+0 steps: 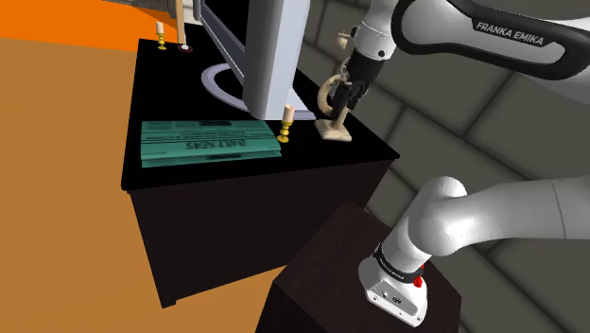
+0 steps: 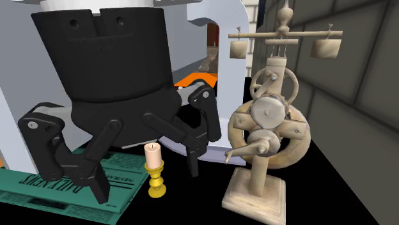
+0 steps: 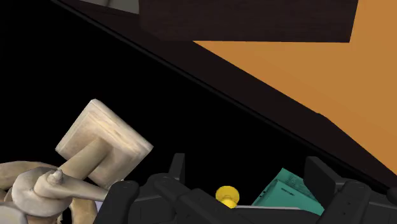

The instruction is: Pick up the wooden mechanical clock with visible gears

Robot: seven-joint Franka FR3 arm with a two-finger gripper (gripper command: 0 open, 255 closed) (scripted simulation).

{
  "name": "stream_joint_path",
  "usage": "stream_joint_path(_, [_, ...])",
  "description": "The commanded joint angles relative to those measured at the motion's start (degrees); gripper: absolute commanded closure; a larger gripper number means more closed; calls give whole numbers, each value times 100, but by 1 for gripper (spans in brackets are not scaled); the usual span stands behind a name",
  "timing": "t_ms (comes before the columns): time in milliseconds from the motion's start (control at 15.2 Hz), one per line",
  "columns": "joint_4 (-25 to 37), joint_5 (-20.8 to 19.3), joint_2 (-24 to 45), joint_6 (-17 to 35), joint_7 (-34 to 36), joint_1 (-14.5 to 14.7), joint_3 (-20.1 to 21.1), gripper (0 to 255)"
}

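The pincer point(image 1: 343, 98) hung released above the black bench point(image 1: 170, 90), its two fingers spread wide and clasping nothing; the pale wooden clock point(image 1: 333, 127) stood upright on its square base near the bench's edge at the shoulder view's right, just beside the pincer. In the second exterior view the clock point(image 2: 265, 128) rose at the right of the pincer point(image 2: 148, 179), outside the spread fingers point(image 2: 194, 156), showing gear wheels, a crank and two small weights hung from a crossbar. A short candle point(image 2: 152, 153) in a yellow holder showed between the pincer's spread fingers; a stack of green newspapers point(image 2: 38, 192) lay flat beyond it. In the wrist view the clock's base point(image 3: 98, 140) lay to one side of the pincer point(image 3: 246, 164), not between its fingers; the newspapers point(image 3: 286, 191) showed by the far finger.
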Motion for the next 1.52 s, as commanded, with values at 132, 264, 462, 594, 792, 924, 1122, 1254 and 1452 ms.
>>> stream_joint_path(132, [431,-1,346,-95,181,-180,-98,0])
stream_joint_path(264, [867,3,680,-209,360,-350,-201,0])
stream_joint_path(462, [1533,21,1161,-411,623,-585,-367,0])
stream_joint_path(594, [1985,42,1473,-564,795,-730,-487,0])
stream_joint_path(792, [2678,88,1932,-818,1043,-936,-681,0])
stream_joint_path(924, [3152,130,2236,-1004,1202,-1066,-822,0])
stream_joint_path(1122, [3884,215,2692,-1307,1428,-1256,-1052,0])
stream_joint_path(1254, [4392,290,3002,-1526,1569,-1382,-1221,0])
stream_joint_path(1452, [4317,305,3023,-1437,1626,-1430,-1276,0])
